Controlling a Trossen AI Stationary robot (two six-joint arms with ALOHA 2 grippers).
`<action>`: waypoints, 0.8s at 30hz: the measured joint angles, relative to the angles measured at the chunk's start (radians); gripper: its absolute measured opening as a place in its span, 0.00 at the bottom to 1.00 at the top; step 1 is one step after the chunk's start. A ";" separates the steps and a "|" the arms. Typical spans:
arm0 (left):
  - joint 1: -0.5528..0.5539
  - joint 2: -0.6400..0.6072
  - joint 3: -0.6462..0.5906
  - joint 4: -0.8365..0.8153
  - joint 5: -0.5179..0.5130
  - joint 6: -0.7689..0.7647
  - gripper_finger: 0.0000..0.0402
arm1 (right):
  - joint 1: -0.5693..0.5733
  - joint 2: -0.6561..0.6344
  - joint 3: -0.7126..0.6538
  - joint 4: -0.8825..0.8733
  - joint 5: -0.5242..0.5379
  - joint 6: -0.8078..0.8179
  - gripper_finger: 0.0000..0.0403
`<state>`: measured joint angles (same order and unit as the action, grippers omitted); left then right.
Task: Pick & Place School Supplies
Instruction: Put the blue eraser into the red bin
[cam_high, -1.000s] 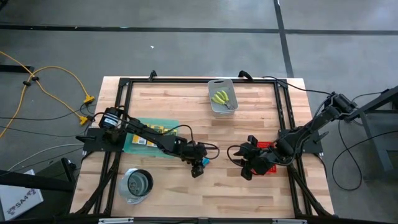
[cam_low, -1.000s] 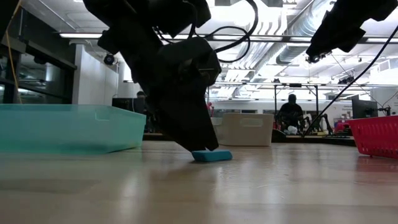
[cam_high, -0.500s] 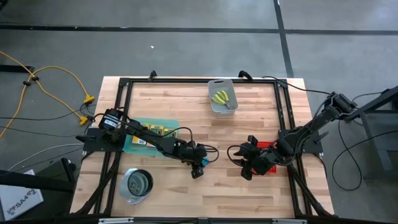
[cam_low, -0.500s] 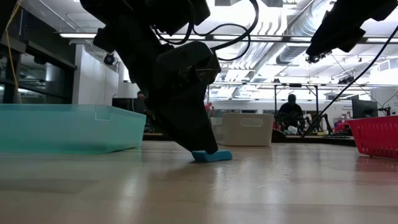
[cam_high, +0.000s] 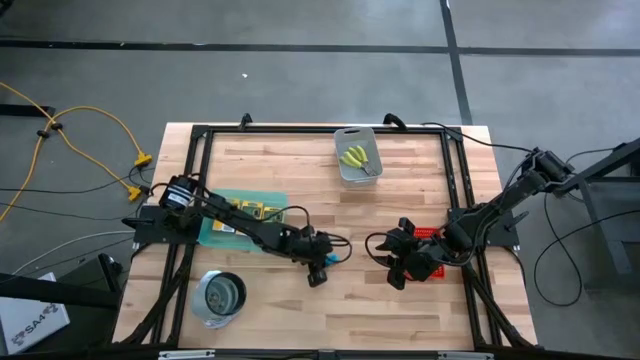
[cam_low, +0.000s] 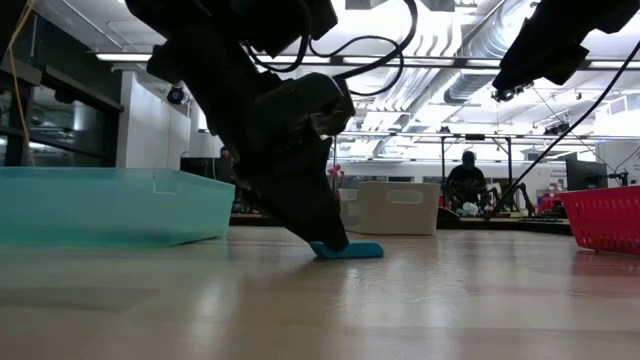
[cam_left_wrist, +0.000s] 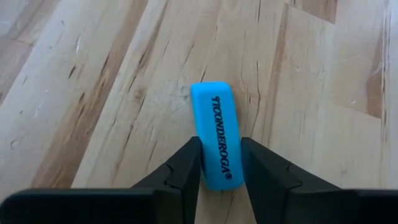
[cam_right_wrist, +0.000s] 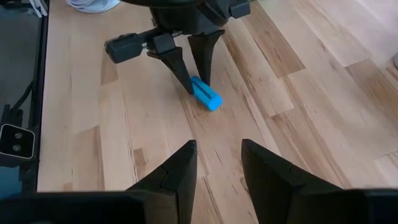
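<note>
Blue block lies flat at table centre; I see my left gripper angled down, fingers clamping its end. Right gripper hovers lower right, fingers apart, empty.

Light-blue block with black lettering, pale wood-grain worktop, black left hand and black right hand, teal bin, red tray, grey bin holding yellow-green tools.
</note>
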<state>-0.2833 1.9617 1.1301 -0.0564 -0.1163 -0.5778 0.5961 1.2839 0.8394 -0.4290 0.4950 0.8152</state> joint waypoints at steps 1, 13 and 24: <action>-0.003 0.000 0.000 0.000 -0.006 0.001 0.26 | 0.000 0.000 0.000 0.000 0.000 0.000 0.29; -0.069 0.003 0.000 0.000 -0.145 0.039 0.24 | 0.000 0.000 0.000 0.000 0.000 0.000 0.29; -0.115 0.003 -0.002 0.001 -0.256 0.140 0.18 | 0.000 0.000 0.000 0.000 0.000 0.000 0.29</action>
<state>-0.3988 1.9647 1.1285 -0.0551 -0.3724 -0.4382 0.5961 1.2839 0.8394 -0.4290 0.4950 0.8154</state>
